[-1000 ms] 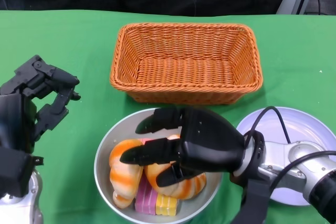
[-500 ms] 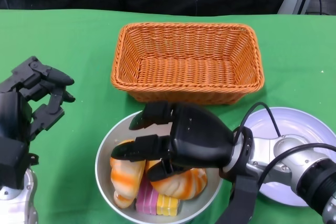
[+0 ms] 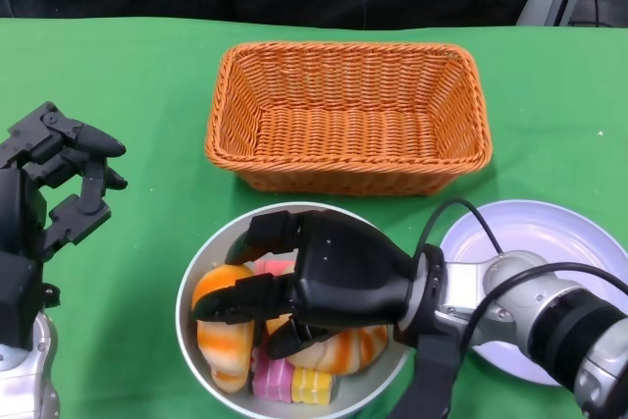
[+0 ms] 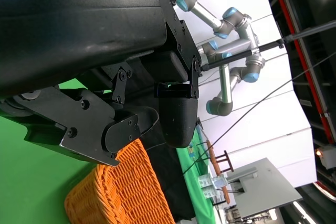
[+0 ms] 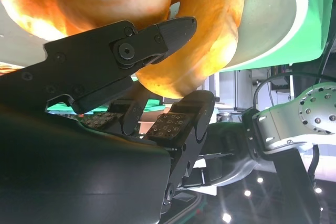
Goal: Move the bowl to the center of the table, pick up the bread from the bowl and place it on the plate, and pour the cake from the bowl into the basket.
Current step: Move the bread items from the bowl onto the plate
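Note:
The grey bowl [image 3: 191, 282] sits at the table's near middle. It holds orange striped bread [image 3: 211, 331] and pink and yellow cake slices [image 3: 285, 380]. My right hand [image 3: 334, 277] is down inside the bowl, its fingers spread over and around the bread. In the right wrist view the thumb lies against a bread [image 5: 199, 51], the finger pads [image 5: 173, 124] sit just off it, and the bowl wall [image 5: 273, 19] shows behind. My left hand [image 3: 49, 183] hovers left of the bowl, fingers closed and empty. The white plate [image 3: 549, 242] lies to the right.
The orange wicker basket [image 3: 348, 115] stands empty just behind the bowl, also seen past my left hand [image 4: 105, 51] as basket [image 4: 126, 192]. A black cable [image 3: 471, 218] loops from my right wrist over the plate's edge. Green cloth covers the table.
My right hand has sunk lower and to the left into the bowl, onto the bread. My left hand has drifted left, away from the bowl.

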